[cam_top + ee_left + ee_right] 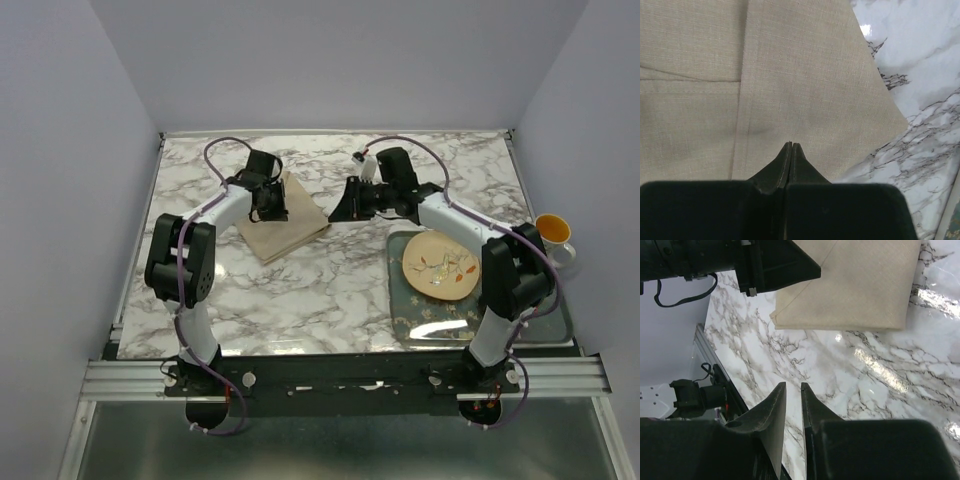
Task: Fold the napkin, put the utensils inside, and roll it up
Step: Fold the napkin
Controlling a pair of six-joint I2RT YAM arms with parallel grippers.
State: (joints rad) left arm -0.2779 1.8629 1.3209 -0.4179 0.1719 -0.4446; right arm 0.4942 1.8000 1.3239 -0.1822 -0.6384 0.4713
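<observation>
Left end effector (791, 145) closed over napkin (805, 85), right end effector (793, 386) slightly parted, empty, above table (865, 370)

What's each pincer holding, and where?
Nothing. Left pincer is shut over the napkin with no cloth between its tips; right pincer is slightly open, empty, above the marble table.

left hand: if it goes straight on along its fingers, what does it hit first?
The napkin. The left hand is shut and points at the cloth, just beside a fold line, with nothing in between. Whether the tips already touch it is unclear from this view.
</observation>
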